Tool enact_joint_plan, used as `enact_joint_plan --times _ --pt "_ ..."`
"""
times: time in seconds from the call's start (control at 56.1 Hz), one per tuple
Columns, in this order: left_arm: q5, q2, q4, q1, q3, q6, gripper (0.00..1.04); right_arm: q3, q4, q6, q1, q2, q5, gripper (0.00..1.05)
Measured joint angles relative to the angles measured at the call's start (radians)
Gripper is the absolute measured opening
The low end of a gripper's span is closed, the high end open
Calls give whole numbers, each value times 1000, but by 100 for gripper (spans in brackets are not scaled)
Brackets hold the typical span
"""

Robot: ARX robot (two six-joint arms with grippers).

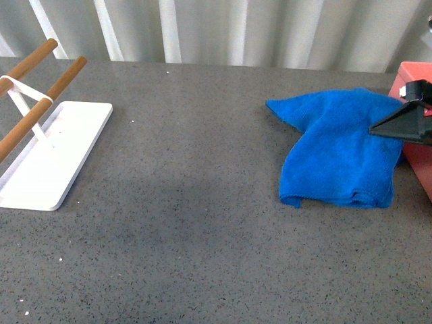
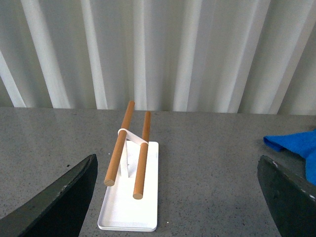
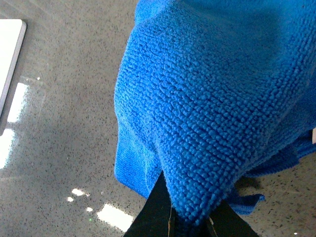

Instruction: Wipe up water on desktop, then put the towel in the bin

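Observation:
The bright blue towel lies crumpled on the dark speckled desktop at the right, its right edge lifted. My right gripper is shut on that edge; in the right wrist view the towel drapes over the black fingers. The salmon-pink bin stands at the right edge, just behind the gripper, mostly out of frame. My left gripper is open and empty above the desktop, with a corner of the towel far off to one side. No water shows.
A flat white tray with two brown wooden rods stands at the far left; it also shows in the left wrist view. A white corrugated wall runs along the desktop's back edge.

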Motion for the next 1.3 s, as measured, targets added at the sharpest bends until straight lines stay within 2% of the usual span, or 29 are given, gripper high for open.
enact_joint_plan --times 0.25,0.571,0.713,0.856,1.052,1.302 --pt "0 0 0 0 0 0 98 117 19 -20 28 0 37 3" --pt "0 0 0 0 0 0 98 506 -66 23 93 95 172 3" --pt "0 0 0 0 0 0 98 702 -119 22 49 101 244 3" --pt "0 0 0 0 0 0 98 772 -156 22 -18 64 247 3" --pt "0 0 0 0 0 0 98 761 -175 17 -102 0 236 3" --pt "0 0 0 0 0 0 98 615 -130 16 -193 -56 192 3"
